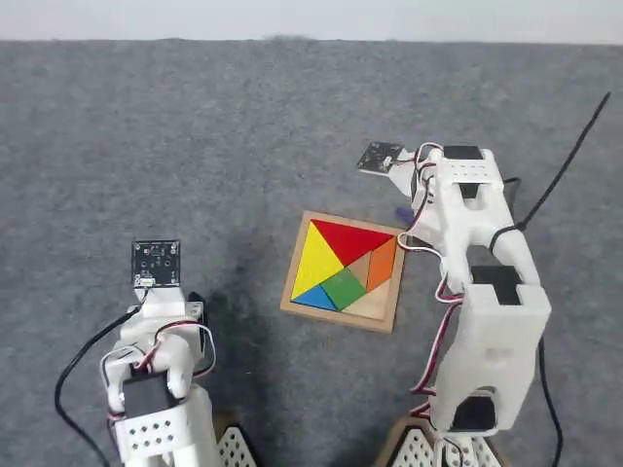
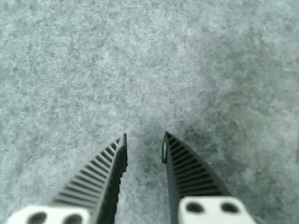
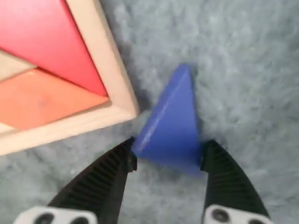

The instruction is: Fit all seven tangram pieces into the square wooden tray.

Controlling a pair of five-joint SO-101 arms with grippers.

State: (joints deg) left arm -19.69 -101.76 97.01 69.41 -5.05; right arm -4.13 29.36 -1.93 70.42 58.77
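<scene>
Small blue wooden triangle (image 3: 170, 126), by the square wooden tray (image 3: 117, 93) corner: your right pincer (image 3: 169, 143) grips it for insertion; your left pincer (image 2: 145, 134) hangs narrowly open, empty.

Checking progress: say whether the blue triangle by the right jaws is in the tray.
Out: the blue triangle lies on the carpet beside the tray.
</scene>
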